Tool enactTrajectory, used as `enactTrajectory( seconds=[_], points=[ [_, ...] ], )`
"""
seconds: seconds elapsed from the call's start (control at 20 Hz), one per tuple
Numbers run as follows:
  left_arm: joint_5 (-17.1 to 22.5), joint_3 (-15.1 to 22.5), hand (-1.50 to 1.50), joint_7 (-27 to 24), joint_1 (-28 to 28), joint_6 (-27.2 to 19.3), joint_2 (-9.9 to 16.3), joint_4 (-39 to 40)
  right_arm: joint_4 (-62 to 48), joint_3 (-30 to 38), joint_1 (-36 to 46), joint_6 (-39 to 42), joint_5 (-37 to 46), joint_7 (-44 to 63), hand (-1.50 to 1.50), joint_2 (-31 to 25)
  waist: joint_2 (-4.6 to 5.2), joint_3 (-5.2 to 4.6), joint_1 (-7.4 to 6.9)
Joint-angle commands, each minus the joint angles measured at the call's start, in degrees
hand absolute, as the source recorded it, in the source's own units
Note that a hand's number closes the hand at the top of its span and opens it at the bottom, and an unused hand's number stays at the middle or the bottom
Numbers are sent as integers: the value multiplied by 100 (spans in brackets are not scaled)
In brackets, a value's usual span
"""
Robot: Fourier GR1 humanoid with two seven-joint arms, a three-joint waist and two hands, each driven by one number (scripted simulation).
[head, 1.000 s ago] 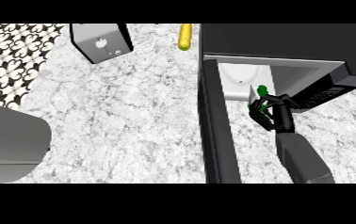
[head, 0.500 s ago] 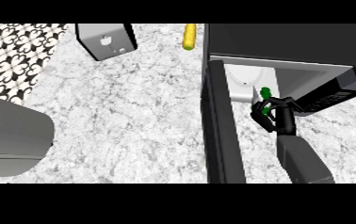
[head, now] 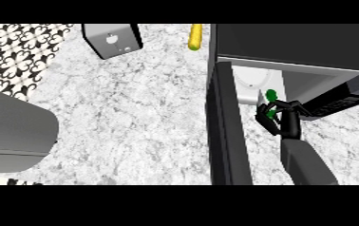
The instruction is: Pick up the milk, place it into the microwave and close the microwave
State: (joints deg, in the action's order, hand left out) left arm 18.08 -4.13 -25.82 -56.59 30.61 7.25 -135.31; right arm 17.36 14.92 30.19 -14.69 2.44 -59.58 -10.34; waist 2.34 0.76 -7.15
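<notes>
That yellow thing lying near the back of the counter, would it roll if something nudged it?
Probably. The yellow thing looks long and rounded, lying flat on the counter, so a sideways push would likely roll it. It seems slim, so perhaps light. Nothing touches it; the toaster stands apart and would not stop it.

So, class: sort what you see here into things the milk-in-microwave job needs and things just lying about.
Needed: milk, held in the right hand; microwave; its open door.

Lying about: grey box, yellow item, both at the counter's far edge.
</notes>
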Motion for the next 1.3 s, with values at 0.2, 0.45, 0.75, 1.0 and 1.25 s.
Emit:
enactTrajectory(
  seconds=[0.2,0.45,0.75,1.0,1.25],
  points=[
    [-5,-64,-150,142,209,-124,59,-109,62,-82,1159,-333,168,871,150,-832,132,-53,-402],
    [25,-137,-150,271,248,-134,167,-41,196,-81,1099,-415,74,864,150,-823,137,-58,-460],
    [26,-173,-150,321,395,-155,217,53,412,-203,1194,14,-80,846,-150,-487,74,-54,-549],
    [15,-176,-150,461,545,-163,335,-1,282,-642,1130,-405,285,1070,-150,-494,102,-92,-656],
    [90,-177,-150,523,691,-178,374,65,352,-646,1263,-681,141,1146,-150,-333,61,-101,-681]
  ],
)
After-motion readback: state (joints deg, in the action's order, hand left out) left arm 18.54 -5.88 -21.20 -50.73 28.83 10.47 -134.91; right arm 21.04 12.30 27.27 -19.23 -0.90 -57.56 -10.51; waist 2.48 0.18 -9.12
